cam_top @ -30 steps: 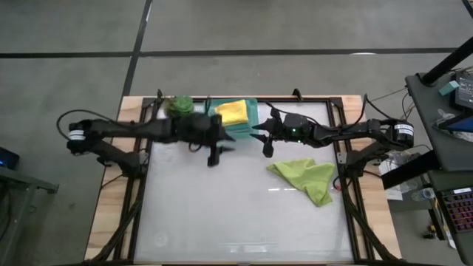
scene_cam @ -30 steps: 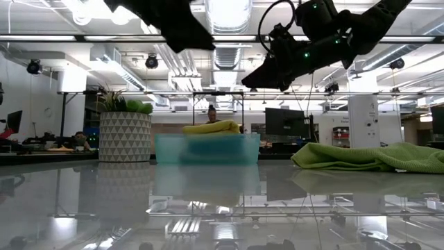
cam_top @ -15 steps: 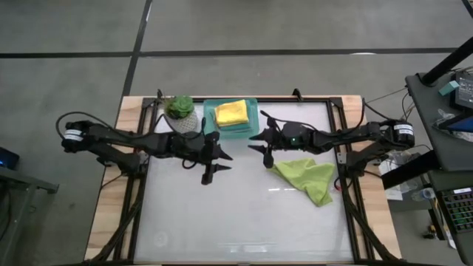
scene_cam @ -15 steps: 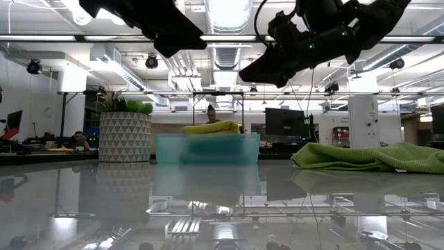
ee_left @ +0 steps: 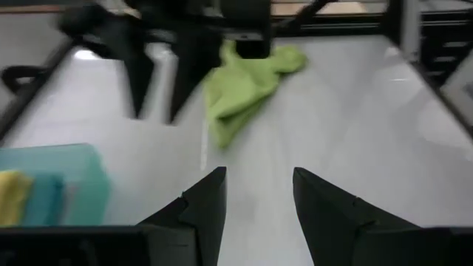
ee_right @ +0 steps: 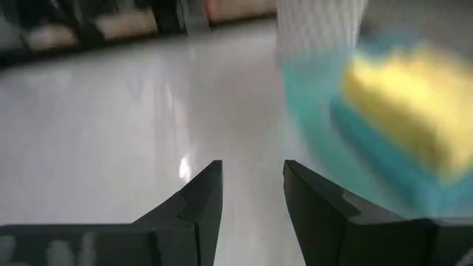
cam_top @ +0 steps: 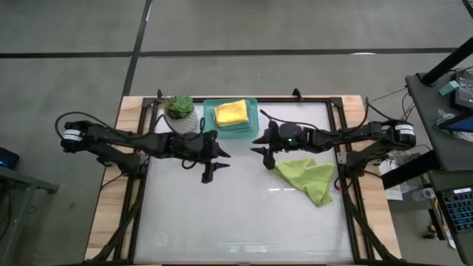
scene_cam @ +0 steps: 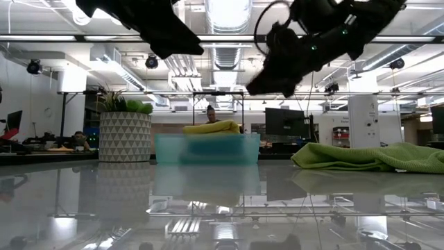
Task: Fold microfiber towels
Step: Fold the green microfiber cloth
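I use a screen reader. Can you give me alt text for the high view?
Seen from above, the open left gripper and open right gripper hover empty over a white table, the lime green towel crumpled beside the right one.

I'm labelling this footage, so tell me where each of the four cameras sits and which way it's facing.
High view: overhead, straight down on the table; both arms show, left gripper, right gripper.
Low view: tabletop height, level toward the room; both arms overhead.
Left wrist view: past its open fingers toward the lime green towel.
Right wrist view: past its open fingers toward the yellow towel in the teal tray.
Shared: the high and low views both show tray and both towels.
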Tool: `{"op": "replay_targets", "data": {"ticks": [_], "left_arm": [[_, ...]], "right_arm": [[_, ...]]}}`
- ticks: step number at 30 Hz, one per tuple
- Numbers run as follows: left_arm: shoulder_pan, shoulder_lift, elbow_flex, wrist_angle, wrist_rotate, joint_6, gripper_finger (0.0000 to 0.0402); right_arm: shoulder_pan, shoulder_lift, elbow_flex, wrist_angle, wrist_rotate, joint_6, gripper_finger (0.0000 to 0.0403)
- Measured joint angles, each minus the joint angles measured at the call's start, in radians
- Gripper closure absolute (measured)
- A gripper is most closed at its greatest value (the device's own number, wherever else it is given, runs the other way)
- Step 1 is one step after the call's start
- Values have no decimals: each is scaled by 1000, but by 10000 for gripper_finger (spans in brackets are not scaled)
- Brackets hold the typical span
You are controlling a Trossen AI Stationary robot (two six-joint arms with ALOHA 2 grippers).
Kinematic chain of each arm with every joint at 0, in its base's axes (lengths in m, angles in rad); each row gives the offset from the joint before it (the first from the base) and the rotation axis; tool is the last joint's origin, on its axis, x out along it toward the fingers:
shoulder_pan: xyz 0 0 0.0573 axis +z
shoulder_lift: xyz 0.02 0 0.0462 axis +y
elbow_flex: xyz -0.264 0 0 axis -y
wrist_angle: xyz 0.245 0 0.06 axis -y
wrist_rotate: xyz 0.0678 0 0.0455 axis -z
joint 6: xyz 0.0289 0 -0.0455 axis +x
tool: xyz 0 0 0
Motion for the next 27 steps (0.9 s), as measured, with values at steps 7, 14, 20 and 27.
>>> {"op": "replay_targets", "data": {"ticks": [7,14,20,27], "left_arm": [[0,-16,-29,-17,-104,26,260],[2,-14,-42,-5,-160,26,260],[2,-14,-56,-5,-160,26,260],[2,-14,-63,11,-160,26,260]], "right_arm": [[0,21,199,-932,-7,294,268],[32,34,200,-1022,-8,384,252],[60,40,185,-909,-8,327,226],[101,110,155,-802,5,225,221]]}}
